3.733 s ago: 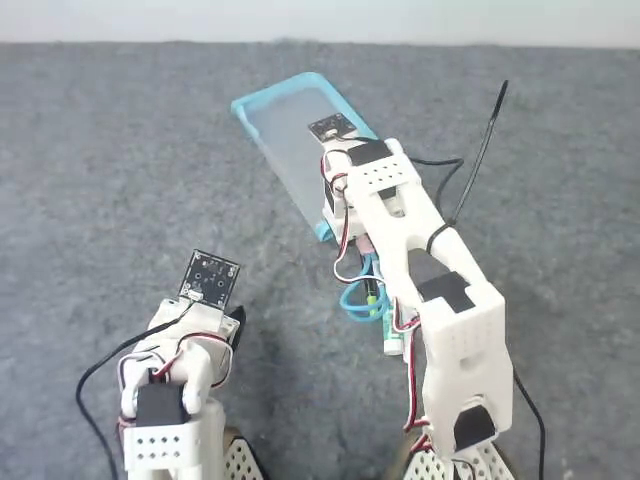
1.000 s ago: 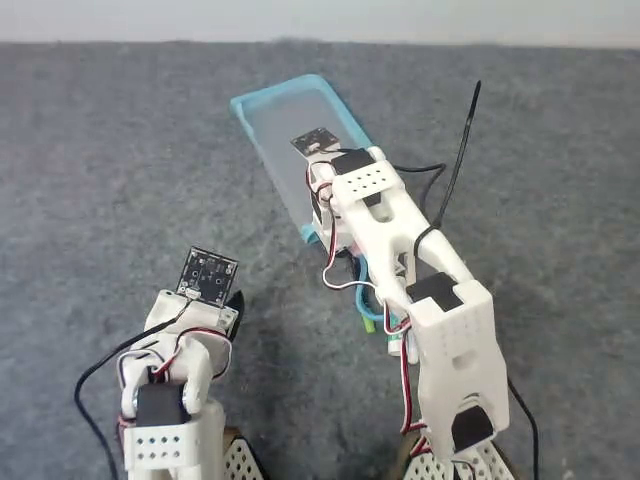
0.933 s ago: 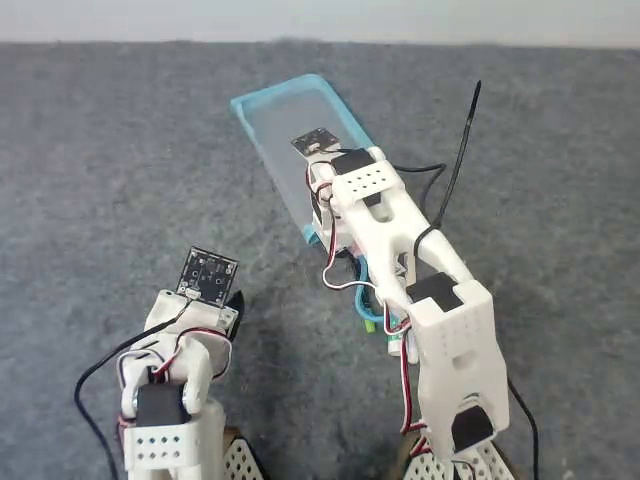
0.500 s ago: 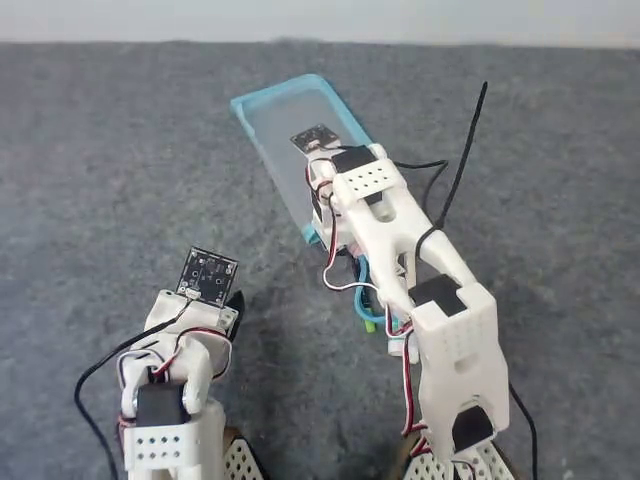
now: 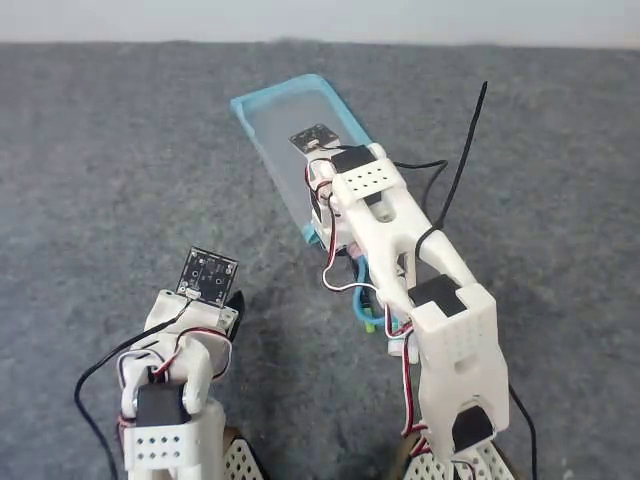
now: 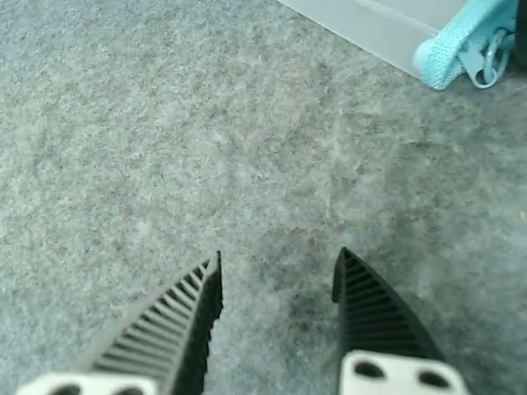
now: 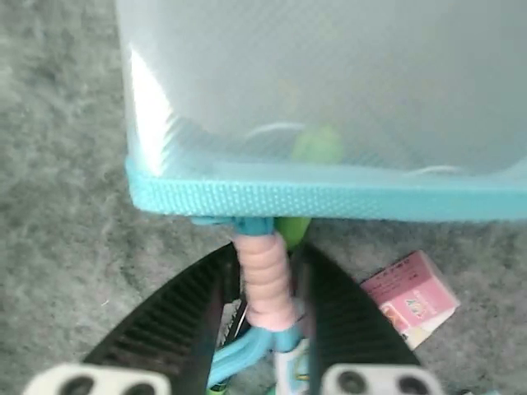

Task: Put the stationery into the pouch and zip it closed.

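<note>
The pouch (image 5: 290,125) is translucent with a teal edge and lies slanted at the table's middle back. In the right wrist view my right gripper (image 7: 263,255) is shut on a pink ribbed stationery piece (image 7: 262,284) right at the pouch's teal rim (image 7: 329,200). A green item (image 7: 317,144) shows through the pouch wall. From above, the right arm (image 5: 375,195) covers the pouch's near end. My left gripper (image 6: 280,257) hangs open over bare carpet, with the pouch's corner and zipper pull (image 6: 482,58) farther off.
A pink eraser box (image 7: 409,298) lies on the carpet beside the right gripper. Blue loop handles (image 5: 360,295) and a small white and green item (image 5: 395,345) lie under the right arm. The left arm (image 5: 185,370) stands at the front left on grey carpet.
Since 3.7 s ago the right arm has shifted left with the pouch's near end. Over the last second it has only turned slightly. The left arm is still.
</note>
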Motion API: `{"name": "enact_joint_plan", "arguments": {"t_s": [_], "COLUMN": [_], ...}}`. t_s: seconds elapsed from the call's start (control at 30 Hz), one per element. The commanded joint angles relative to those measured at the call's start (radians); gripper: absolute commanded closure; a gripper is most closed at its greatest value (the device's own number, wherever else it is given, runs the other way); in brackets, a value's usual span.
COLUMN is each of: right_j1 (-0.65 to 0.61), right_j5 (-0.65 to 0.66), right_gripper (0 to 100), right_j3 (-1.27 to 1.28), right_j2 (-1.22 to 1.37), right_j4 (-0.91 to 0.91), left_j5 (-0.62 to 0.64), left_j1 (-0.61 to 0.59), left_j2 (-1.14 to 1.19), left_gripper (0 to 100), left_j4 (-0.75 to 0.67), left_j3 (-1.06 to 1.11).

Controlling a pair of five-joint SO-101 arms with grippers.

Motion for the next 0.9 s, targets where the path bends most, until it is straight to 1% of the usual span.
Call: {"name": "enact_joint_plan", "arguments": {"t_s": [0.0, 0.03, 0.17, 0.3, 0.37, 0.43, 0.5, 0.6, 0.67, 0.77, 0.87], "right_j1": [0.01, 0.012, 0.012, 0.01, 0.01, 0.01, 0.005, -0.013, -0.03, -0.056, -0.087], "right_j5": [0.003, 0.003, -0.009, -0.04, -0.038, -0.028, 0.018, 0.044, 0.044, 0.058, 0.152], "right_gripper": [97.6, 99.1, 99.3, 99.3, 99.3, 99.3, 99.3, 99.3, 99.3, 99.3, 99.3], "right_j3": [-0.057, -0.057, -0.058, -0.057, -0.057, -0.052, -0.051, -0.051, -0.051, -0.051, -0.043], "right_j2": [-0.093, -0.096, -0.13, -0.236, -0.294, -0.349, -0.392, -0.466, -0.527, -0.621, -0.69], "right_j4": [0.01, 0.012, 0.036, 0.088, 0.122, 0.148, 0.176, 0.225, 0.248, 0.268, 0.294], "left_j5": [-0.008, -0.008, -0.006, -0.009, -0.015, -0.049, -0.052, -0.054, -0.054, -0.052, -0.046], "left_j1": [-0.008, -0.008, -0.008, -0.009, -0.011, -0.034, -0.064, -0.072, -0.072, -0.072, -0.071], "left_j2": [-0.005, -0.005, -0.011, -0.011, -0.009, -0.005, -0.002, -0.002, 0.031, 0.176, 0.399], "left_gripper": [79, 79, 80, 89, 91, 89, 85, 80, 79, 79, 78], "left_j4": [0.018, 0.018, 0.009, -0.052, -0.054, -0.054, -0.051, 0.006, 0.025, 0.009, -0.023], "left_j3": [-0.008, -0.008, -0.008, -0.012, -0.018, -0.039, -0.085, -0.176, -0.237, -0.343, -0.478]}}
